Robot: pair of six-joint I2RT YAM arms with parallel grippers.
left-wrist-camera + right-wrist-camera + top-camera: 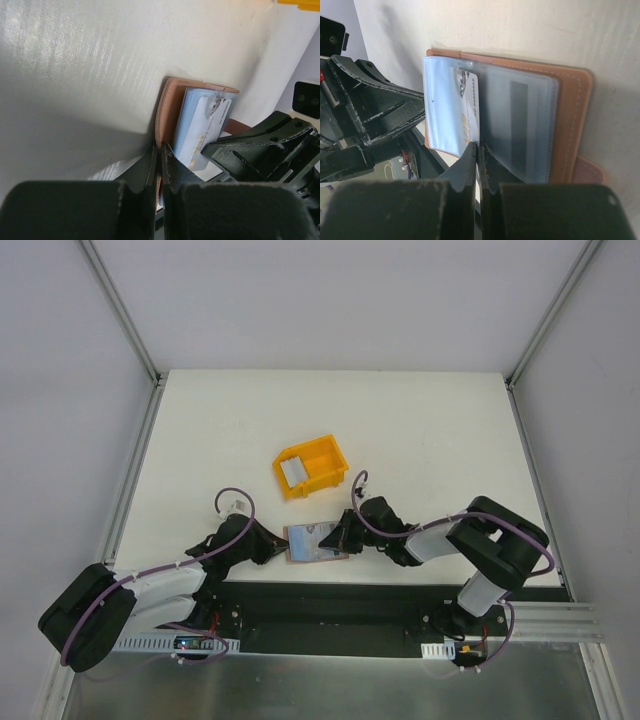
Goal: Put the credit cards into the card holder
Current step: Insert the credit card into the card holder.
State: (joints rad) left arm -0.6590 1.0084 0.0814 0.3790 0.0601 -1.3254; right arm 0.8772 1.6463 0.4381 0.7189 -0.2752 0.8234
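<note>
1. The card holder lies open on the bench, close to the near edge and about midway between the left and right edges.
2. Its brown cover lies flat on the bench, with clear plastic sleeves fanned on top and the small tab clasp sticking out at one side.
3. A white credit card with print on it sits in one sleeve. A pale grey-blue card with a darker stripe sits in the sleeve beside it.
4. The left wrist view shows the white credit card lying over the pale sleeves, with the card holder's pinkish-brown edge framing them.
5. The left tool is closed. The holder's brown edge runs in between its two fingers, so it pinches the card holder at the left side.
6. The right tool is also closed, and its tips meet at the edge of the sleeves where the white card ends. Whether it pinches the card, a sleeve or nothing cannot be told.
7. The right tool reaches the holder from the right, so the two tools face each other across it.
8. A yellow bin stands just beyond the holder, toward the bench's middle, apart from it. Something pale and flat lies inside it.
</note>
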